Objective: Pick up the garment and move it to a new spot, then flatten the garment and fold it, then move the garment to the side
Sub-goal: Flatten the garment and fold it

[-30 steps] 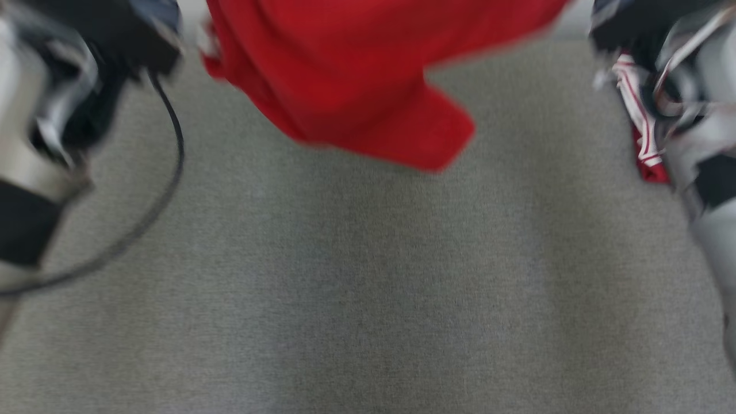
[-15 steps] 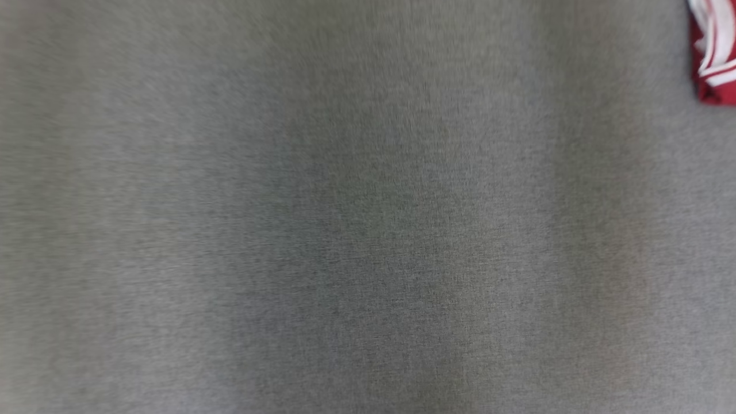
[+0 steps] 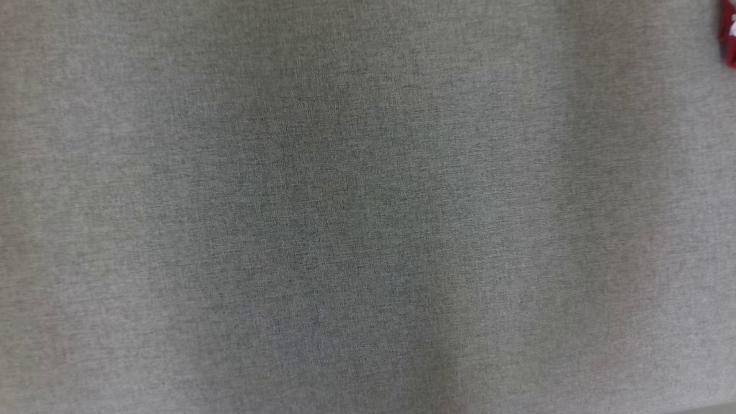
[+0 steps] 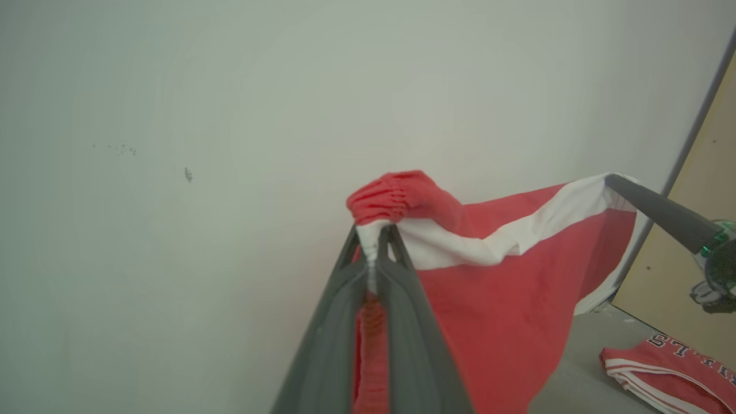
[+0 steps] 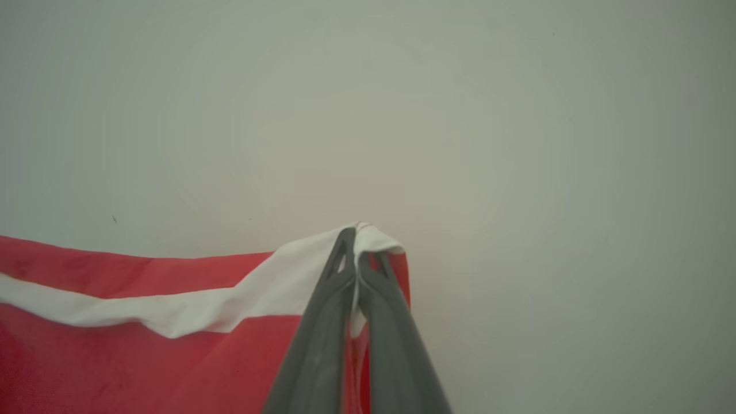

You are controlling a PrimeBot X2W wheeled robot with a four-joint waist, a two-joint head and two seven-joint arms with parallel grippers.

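Note:
The garment (image 4: 500,310) is red cloth with a white band along its top hem, hanging stretched in the air in front of a pale wall. My left gripper (image 4: 376,230) is shut on one top corner, where the cloth bunches in red gathers above the fingertips. My right gripper (image 5: 355,233) is shut on the other top corner, pinching the white band. In the left wrist view the right gripper (image 4: 609,179) shows at the far right end of the band. The garment (image 5: 115,356) hangs away to the left in the right wrist view.
A grey fabric-covered table (image 3: 368,207) lies below in the head view. A second, folded red garment with white stripes and letters (image 4: 667,362) lies on it at the right, its edge (image 3: 730,40) at the head view's top right corner. A tan board (image 4: 690,259) leans by the wall.
The head camera has moved: the hanging garment and both forearms have slid off the top of its picture, and the folded red piece has drifted into the top right corner.

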